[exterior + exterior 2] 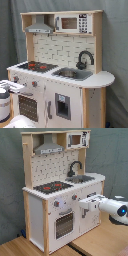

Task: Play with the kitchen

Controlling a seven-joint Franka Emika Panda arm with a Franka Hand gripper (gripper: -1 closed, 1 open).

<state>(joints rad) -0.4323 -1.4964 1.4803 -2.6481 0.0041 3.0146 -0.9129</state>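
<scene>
The claw (84, 204) is seen in the second exterior view held level against the front of the kitchen (60, 183); whether its fingers are apart or together cannot be told. Just beside its tip, toward the second exterior view's left, two knobs (56, 204) are set. Below it the windowed oven door (64, 224) is found. Above it lies the black-red stovetop (52, 187), and beyond that the grey sink (81, 178) and black faucet (74, 167). The hood (49, 148) and microwave (76, 139) are mounted highest.
</scene>
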